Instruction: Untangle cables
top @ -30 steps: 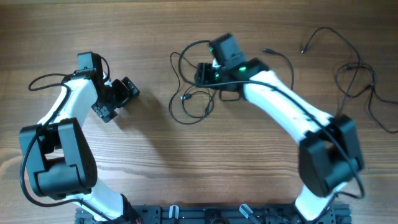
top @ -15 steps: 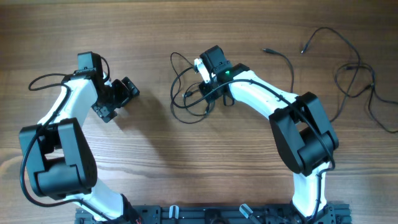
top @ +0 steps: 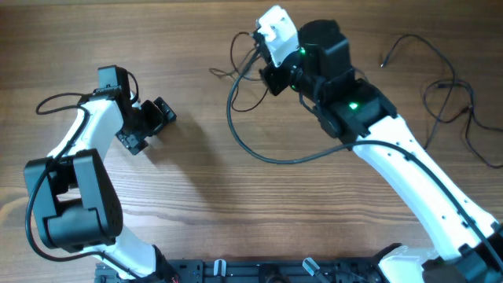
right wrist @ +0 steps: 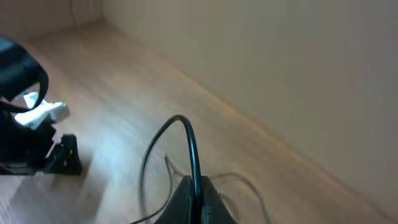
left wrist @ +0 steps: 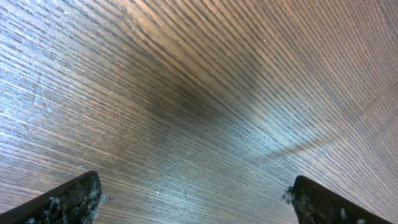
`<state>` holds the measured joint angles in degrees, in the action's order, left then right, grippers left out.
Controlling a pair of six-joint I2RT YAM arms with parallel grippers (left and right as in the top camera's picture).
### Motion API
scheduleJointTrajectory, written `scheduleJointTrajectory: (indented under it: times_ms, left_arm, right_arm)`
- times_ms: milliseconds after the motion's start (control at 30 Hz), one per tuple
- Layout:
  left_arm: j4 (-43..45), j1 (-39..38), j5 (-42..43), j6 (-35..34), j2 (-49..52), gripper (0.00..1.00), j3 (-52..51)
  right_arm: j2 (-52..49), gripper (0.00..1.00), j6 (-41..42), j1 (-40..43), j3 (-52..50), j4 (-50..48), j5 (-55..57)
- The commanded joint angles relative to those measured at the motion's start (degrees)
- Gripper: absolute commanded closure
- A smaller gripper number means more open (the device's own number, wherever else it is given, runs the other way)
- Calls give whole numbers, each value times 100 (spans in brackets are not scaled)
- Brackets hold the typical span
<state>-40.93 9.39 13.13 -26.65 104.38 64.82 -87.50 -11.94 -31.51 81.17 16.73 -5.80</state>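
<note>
- Two arms are at the worktop [top: 189, 220], yet only one has moved. The left tool [top: 163, 113], well to the left of the right tool [top: 266, 69], sits just where it was a second ago. Its fingers [left wrist: 74, 198] are spread wide over bare wood with nothing between them.
- Between the two tools, the held cable [top: 230, 116] has changed most. Half a second ago it lay as several small crossed loops bunched under the right tool. Now it hangs from that tool in thin crossed loops, to the left of it and below it.
- A few thin strands [top: 236, 75] still cross one another just left of the right tool's tip.
- The right tool itself has come up off the worktop toward the overhead camera and looms larger than before. In the right wrist view its fingers are pinched together on the black cord, which rises from between them and curls over to the left.
- Well to the right of the right tool, the far cables [top: 452, 98] sprawl loose as they did, untouched.
- The lift appears to be pulling the loops apart, so the untangling looks partly done. The crossed strands beside the right tool probably still need separating, and the idle left tool seems best placed to pin or take one.
</note>
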Motion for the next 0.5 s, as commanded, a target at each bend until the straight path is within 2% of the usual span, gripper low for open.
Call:
scheduleJointTrajectory:
  times_ms: [0, 167, 233, 333, 467]
  left_arm:
    - [-2, -22, -63, 92, 46, 0, -7]
    - [0, -22, -63, 92, 46, 0, -7]
    - [-2, -22, -63, 92, 46, 0, -7]
    - [0, -22, -63, 92, 46, 0, -7]
    - [-2, -22, -66, 92, 46, 0, -7]
  right_arm:
    - [35, 96, -175, 2, 57, -24, -70]
    - [-560, 96, -146, 13, 52, 695, -72]
    - [-907, 96, -151, 13, 39, 608, -72]
    - [-1486, 88, -155, 13, 39, 243, -72]
    - [-2262, 88, -160, 13, 35, -175, -299]
